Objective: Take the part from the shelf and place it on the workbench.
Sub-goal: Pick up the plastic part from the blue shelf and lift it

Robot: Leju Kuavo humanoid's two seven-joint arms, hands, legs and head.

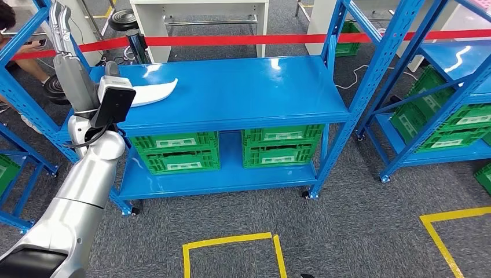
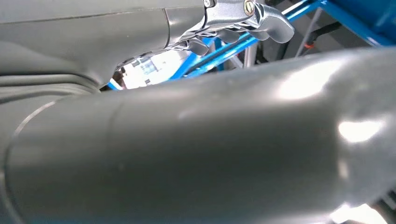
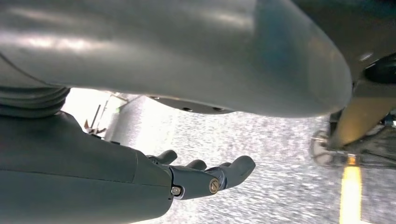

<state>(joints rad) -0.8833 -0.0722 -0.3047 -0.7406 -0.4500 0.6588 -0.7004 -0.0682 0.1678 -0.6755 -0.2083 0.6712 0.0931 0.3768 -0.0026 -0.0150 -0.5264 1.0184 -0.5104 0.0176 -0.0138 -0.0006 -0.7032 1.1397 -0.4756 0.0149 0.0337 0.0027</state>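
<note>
The white curved plastic part point(image 1: 151, 92) lies flat on the top deck of the blue metal shelf point(image 1: 243, 92), near its left end. The left hand point(image 1: 66, 55) stands raised beside that end, fingers straight, pointing up and holding nothing; the black wrist camera box point(image 1: 113, 103) on that arm covers the part's near end, so whether the arm touches the part cannot be told. In the left wrist view the left hand's silver fingers point(image 2: 243, 21) are extended with nothing between them.

Under the deck, two stacks of green slotted plastic crates point(image 1: 176, 152) sit side by side on the lower shelf. A red barrier tape point(image 1: 243, 39) runs behind the shelf, and a tall blue shelf rack point(image 1: 446, 87) with more green crates stands to the right. Yellow floor tape point(image 1: 231, 243) marks squares on the grey carpet.

The right wrist view gives the right hand point(image 3: 201, 175) hanging over the carpet, fingers loosely curved, apart and empty.
</note>
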